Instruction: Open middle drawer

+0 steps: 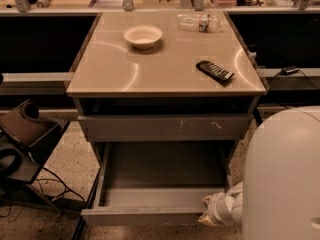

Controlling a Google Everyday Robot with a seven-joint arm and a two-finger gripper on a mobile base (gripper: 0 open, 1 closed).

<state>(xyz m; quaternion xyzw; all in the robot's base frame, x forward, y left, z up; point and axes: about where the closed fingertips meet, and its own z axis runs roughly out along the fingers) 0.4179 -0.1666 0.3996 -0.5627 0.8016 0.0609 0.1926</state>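
Camera view: the middle drawer (142, 216) stands pulled well out at 6 o'clock below the desk (170, 66), its grey tray bare under the scratched upper front (165, 127). The claw (219, 211) sits at the drawer front's 3 o'clock end, touching or just beside it; apart or together, I cannot tell. The opening looks nearly done. Any last pull should run straight toward 6 o'clock and slowly, since an off-centre hold may skew the drawer.
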